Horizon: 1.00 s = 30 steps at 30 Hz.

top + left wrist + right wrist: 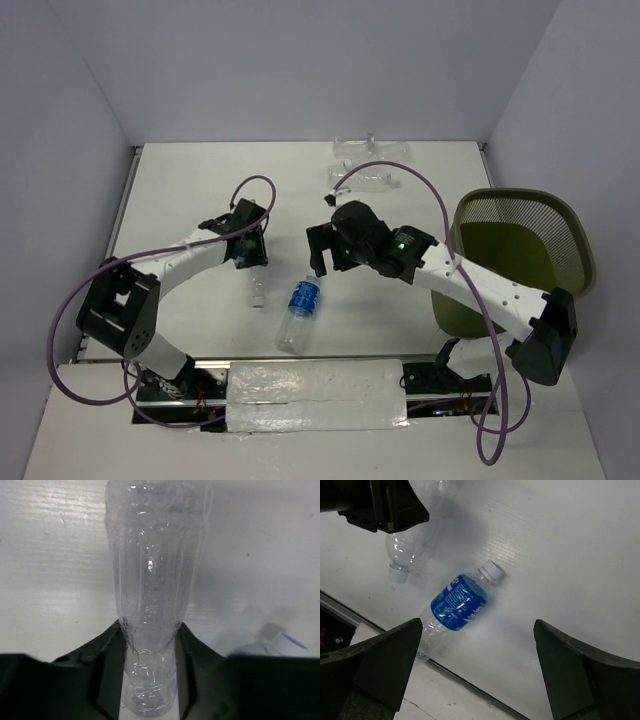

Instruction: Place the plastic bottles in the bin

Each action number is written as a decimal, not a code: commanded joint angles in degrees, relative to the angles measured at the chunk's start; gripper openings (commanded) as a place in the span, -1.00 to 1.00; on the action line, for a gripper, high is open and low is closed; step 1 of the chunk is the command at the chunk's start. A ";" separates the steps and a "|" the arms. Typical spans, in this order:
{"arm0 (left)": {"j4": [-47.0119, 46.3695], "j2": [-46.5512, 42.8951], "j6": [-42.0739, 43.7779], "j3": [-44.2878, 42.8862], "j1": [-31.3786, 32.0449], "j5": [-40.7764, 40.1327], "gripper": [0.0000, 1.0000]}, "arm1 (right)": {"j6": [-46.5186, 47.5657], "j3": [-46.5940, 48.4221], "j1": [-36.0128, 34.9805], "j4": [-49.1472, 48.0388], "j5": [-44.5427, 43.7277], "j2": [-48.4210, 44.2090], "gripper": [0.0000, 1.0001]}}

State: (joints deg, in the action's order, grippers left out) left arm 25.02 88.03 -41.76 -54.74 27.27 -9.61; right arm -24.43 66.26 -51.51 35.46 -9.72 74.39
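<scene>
- Left gripper (248,250): fingers clamped across the body of a clear bottle (152,580). The bottle lies mid-tabletop, long axis near-to-far, cap toward the near edge.
- Labelled bottle (458,602): just right of the clear one, close to the near edge, roughly parallel.
- Right gripper (477,625): fingers wide apart, nothing held, above the labelled bottle; the nearer arm for it.
- Far bottles (370,150): two, by the far edge.
- Bin (540,215): right edge. The clamped bottle must travel rightward past the right arm.
</scene>
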 commanded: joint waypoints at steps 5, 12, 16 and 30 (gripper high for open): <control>6.44 -3.47 12.12 -12.48 0.24 5.96 -0.53 | 2.01 13.97 0.97 5.21 0.57 1.10 1.00; 12.25 -6.29 18.20 -28.73 -0.55 26.11 -0.50 | 1.23 27.77 8.43 10.33 11.44 3.92 1.00; 10.94 -6.90 17.59 -31.04 -0.64 34.46 -0.51 | -3.77 29.27 12.74 7.87 17.09 3.66 1.00; 5.75 -7.34 14.34 -31.04 -0.64 43.18 -0.51 | -12.13 30.68 16.61 1.80 19.65 9.28 1.00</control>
State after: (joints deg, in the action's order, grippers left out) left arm 34.06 81.25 -26.39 -85.23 26.92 30.13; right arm -34.37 94.30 -35.20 39.81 9.10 82.24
